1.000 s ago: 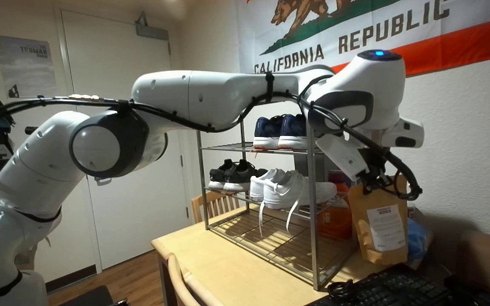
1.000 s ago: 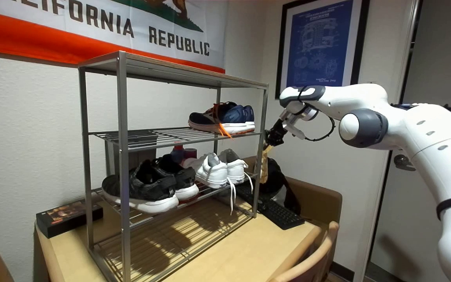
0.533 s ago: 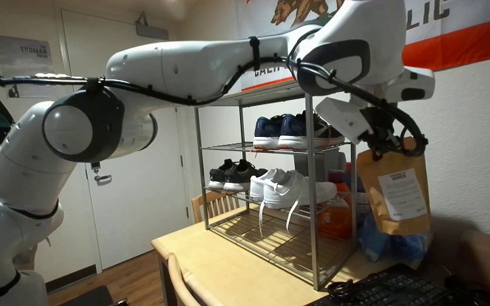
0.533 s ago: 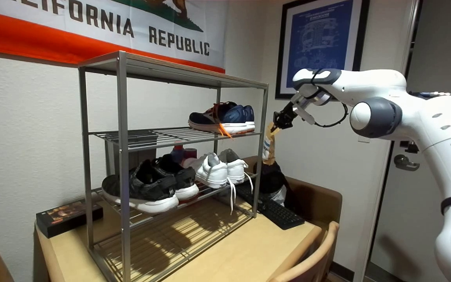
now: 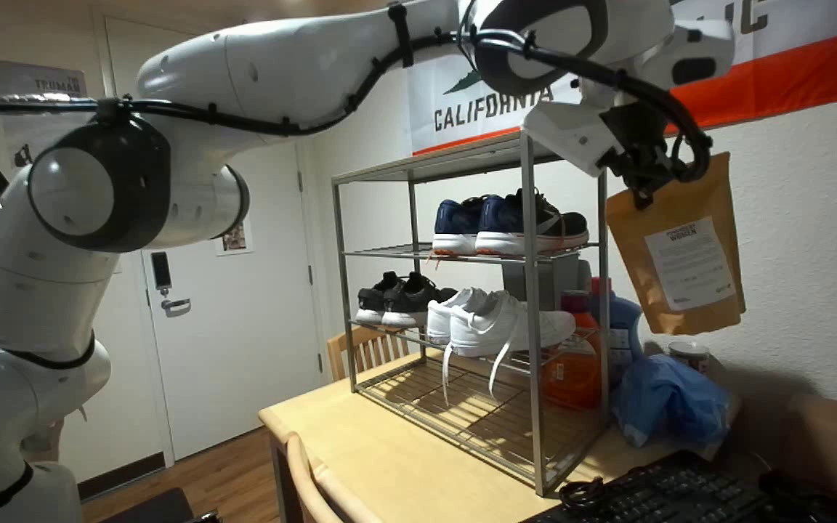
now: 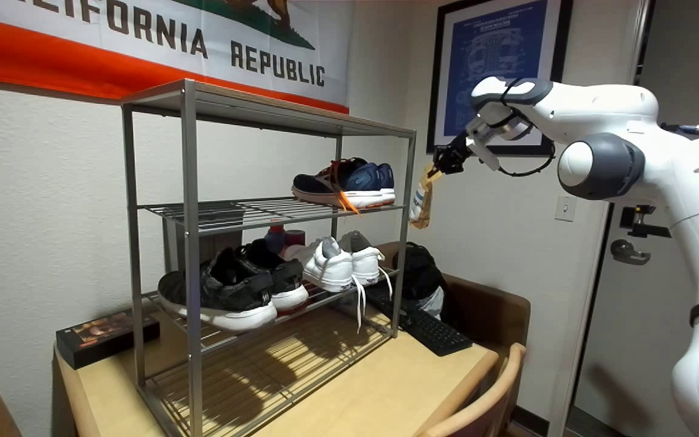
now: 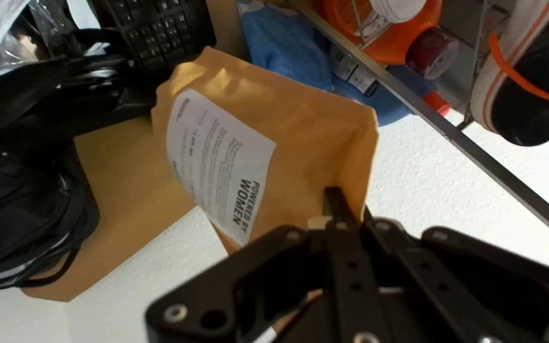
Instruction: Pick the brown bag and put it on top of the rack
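Observation:
The brown bag (image 5: 680, 254) has a white label and hangs tilted in the air, beside one end of the metal rack (image 5: 433, 161). My gripper (image 5: 644, 200) is shut on its top edge. In the wrist view the gripper (image 7: 353, 205) has one finger on each side of the bag (image 7: 312, 157), and the far finger is mostly hidden behind it. In an exterior view the bag (image 6: 425, 200) shows edge-on, apart from the rack (image 6: 264, 103) and lower than its top shelf. The top shelf holds nothing that I can see.
Blue shoes (image 6: 349, 182), white shoes (image 6: 340, 264) and black shoes (image 6: 246, 285) stand on the rack's lower shelves. A rack bar (image 7: 470, 152) runs close to the bag in the wrist view. A keyboard (image 5: 665, 490) and a blue plastic bag (image 5: 669, 399) lie below.
The arm has lifted the brown bag well up along the rack's end. In an exterior view it has also shifted slightly away from the rack. The grip has stayed shut on it.

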`<move>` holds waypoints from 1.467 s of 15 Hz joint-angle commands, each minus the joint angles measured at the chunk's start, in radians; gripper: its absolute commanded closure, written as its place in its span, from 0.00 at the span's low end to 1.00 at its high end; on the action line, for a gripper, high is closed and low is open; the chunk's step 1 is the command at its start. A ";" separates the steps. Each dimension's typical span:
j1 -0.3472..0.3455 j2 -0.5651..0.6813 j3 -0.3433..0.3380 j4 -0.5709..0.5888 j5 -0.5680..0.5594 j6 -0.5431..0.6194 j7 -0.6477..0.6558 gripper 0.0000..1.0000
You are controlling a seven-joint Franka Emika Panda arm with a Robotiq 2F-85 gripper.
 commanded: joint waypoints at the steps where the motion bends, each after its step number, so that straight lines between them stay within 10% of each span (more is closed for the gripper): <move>1: -0.013 -0.075 0.014 -0.028 0.038 0.010 -0.024 0.99; 22: -0.005 -0.099 0.037 0.054 0.117 -0.002 0.014 0.99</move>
